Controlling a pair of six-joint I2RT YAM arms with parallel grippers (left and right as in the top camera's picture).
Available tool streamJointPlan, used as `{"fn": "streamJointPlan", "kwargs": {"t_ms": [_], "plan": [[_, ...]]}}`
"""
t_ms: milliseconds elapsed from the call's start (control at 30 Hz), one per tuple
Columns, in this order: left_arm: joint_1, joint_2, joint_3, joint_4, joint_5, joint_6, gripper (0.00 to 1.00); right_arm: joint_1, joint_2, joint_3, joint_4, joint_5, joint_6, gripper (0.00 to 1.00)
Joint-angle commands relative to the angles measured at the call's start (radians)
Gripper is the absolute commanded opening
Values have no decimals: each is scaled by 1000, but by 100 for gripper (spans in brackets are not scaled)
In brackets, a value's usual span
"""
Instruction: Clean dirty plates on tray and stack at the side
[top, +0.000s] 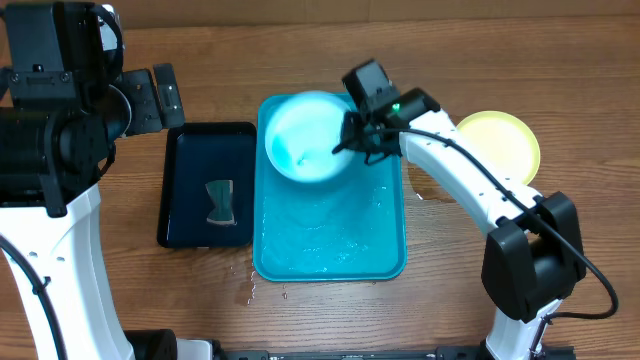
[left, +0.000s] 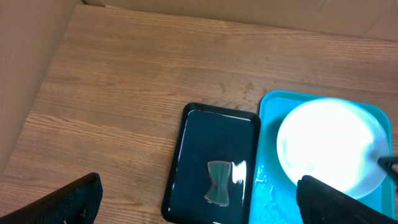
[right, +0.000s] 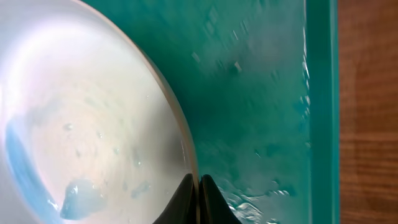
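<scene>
near half of tray (top: 330, 255) free, right arm (top: 470, 185) over plate (top: 300, 140), black tray (top: 195, 160) alongside

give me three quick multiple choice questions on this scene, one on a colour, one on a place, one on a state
1. The smaller tray is
a) black
b) red
c) white

2. The lime plate lies
a) in the smaller tray
b) on the table, right of the big tray
c) in the big tray

3. The right pincer is
a) open in the air
b) shut on the rim of the pale plate
c) shut on the lime plate

Answers:
1 a: its rim and floor are plainly black.
2 b: the overhead view shows it on bare wood beside the right arm.
3 b: the right wrist view shows its tips meeting on that plate's rim.
</scene>
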Motion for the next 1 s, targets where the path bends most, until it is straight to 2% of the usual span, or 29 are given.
{"fn": "streamJointPlan", "kwargs": {"t_ms": [0, 300, 433, 600, 700, 967], "plan": [[5, 4, 15, 0, -13, 23, 100, 21, -20, 85, 19, 5, 3, 4], [5, 4, 15, -1, -13, 23, 100, 134, -10, 85, 157, 34, 3, 4], [5, 4, 15, -1, -13, 23, 100, 209, -3, 85, 256, 103, 3, 4], [5, 5, 15, -1, -13, 23, 100, 306, 9, 85, 350, 278, -13, 4], [5, 5, 15, -1, -13, 23, 100, 357, 9, 85, 413, 398, -102, 4], [5, 5, 15, -1, -13, 23, 100, 465, 9, 85, 660, 667, -591, 4]]}}
